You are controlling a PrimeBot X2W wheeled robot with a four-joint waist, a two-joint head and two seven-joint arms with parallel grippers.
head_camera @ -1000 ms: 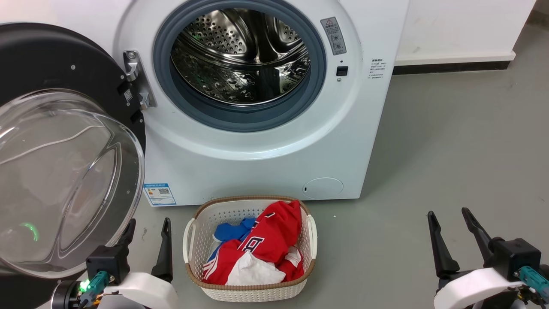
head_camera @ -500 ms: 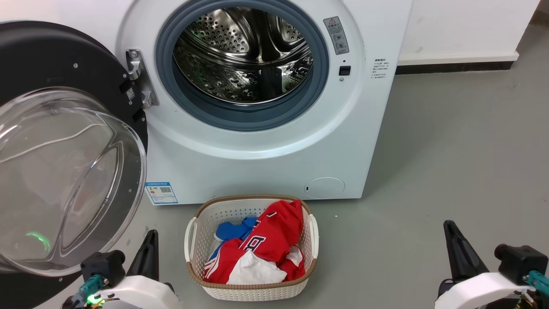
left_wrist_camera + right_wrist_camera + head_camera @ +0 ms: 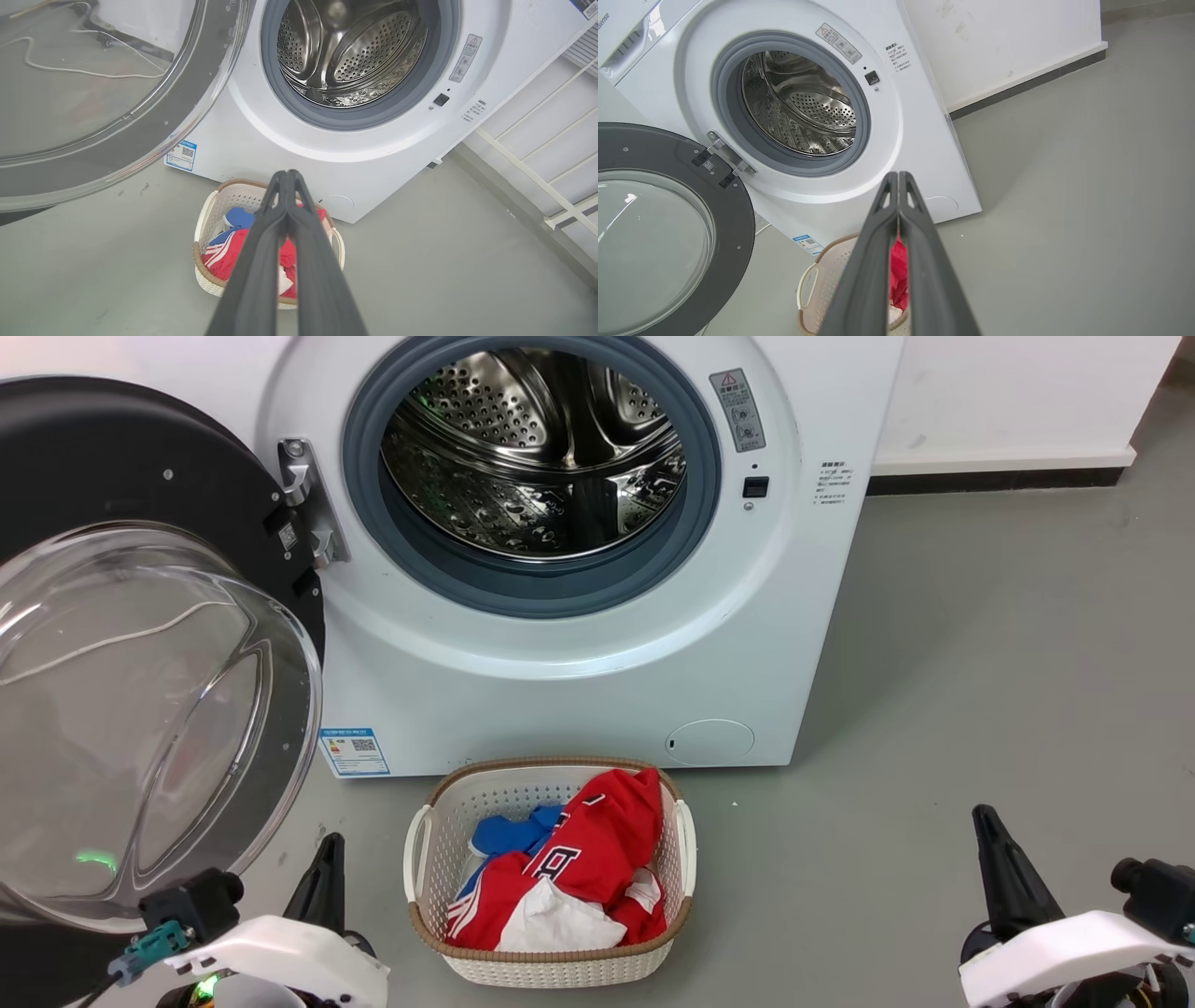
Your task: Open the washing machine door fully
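Observation:
The washing machine door (image 3: 140, 457), a black ring with a bulging clear glass bowl (image 3: 149, 709), stands swung far out to the left on its metal hinge (image 3: 303, 504). The steel drum opening (image 3: 532, 457) is uncovered. My left gripper (image 3: 330, 847) sits low at the bottom left, just below the glass bowl and apart from it; in its wrist view the left gripper (image 3: 286, 176) is shut on nothing. My right gripper (image 3: 984, 819) hovers over the floor at the bottom right, far from the door, and the right gripper (image 3: 897, 177) is shut and empty too.
A white laundry basket (image 3: 551, 767) with red, blue and white clothes stands on the grey floor right before the white machine (image 3: 560, 681). A small round flap (image 3: 709, 742) sits low on the machine. A white wall with a dark baseboard (image 3: 999, 481) runs at right.
Both grippers went from open to shut and sank lower in the head view. The head camera shifted slightly. The door stays swung open.

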